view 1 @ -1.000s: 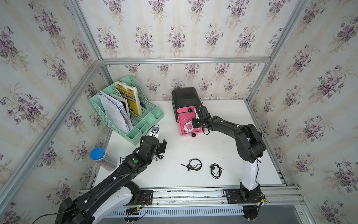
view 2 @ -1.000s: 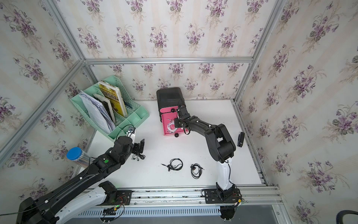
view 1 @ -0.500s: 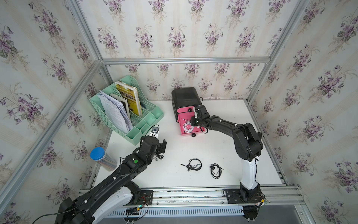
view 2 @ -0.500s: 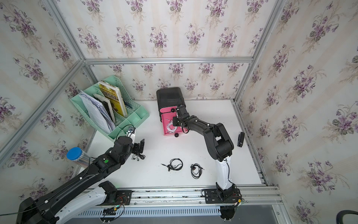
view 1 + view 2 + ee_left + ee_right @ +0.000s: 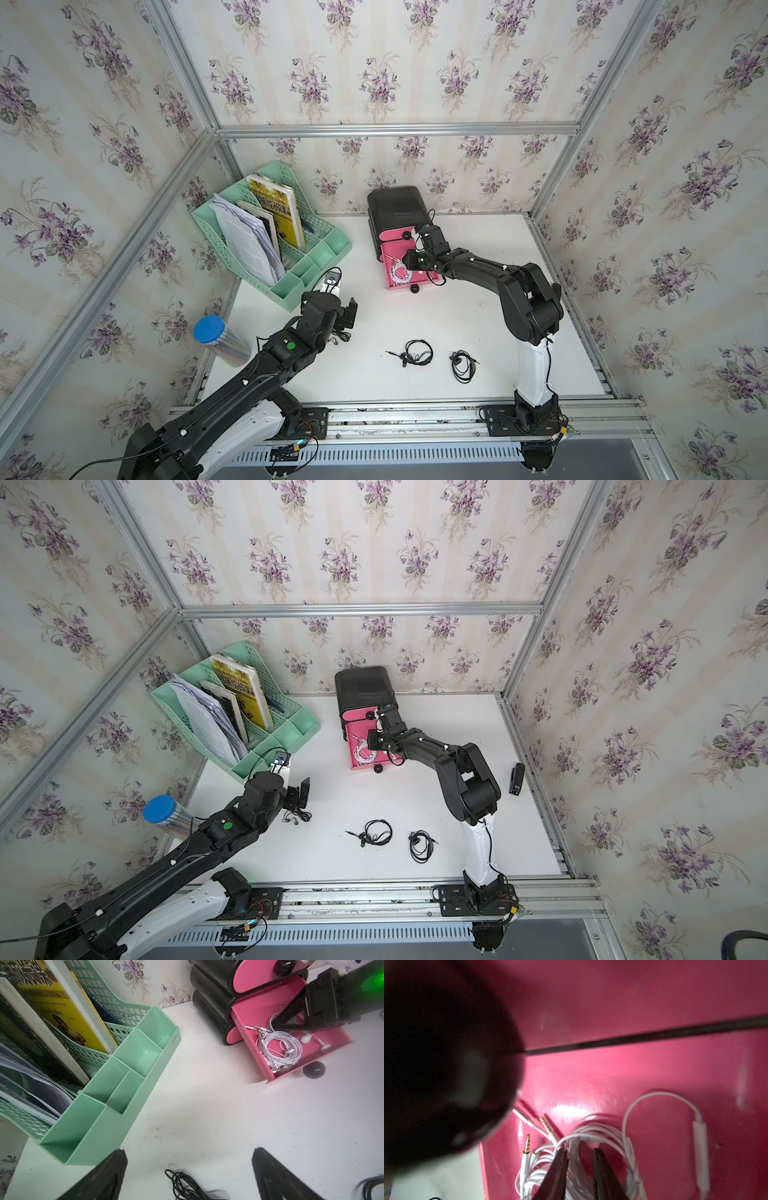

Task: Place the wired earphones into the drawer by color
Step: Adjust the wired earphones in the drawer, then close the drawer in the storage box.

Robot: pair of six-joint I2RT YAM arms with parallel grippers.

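Observation:
A pink drawer stands pulled out of a black cabinet. White wired earphones lie coiled in it. My right gripper reaches down into the drawer, jaws a narrow gap apart over the white cable. My left gripper hangs wide open over a black earphone bundle. Two more black bundles lie near the table's front.
A green file organiser with books and papers stands at the back left. A blue-capped tube is at the left edge. A black stapler lies at the right edge. The closed upper drawer's black knob is close beside my right gripper.
My right gripper has shifted slightly over the open drawer. The left arm has not moved.

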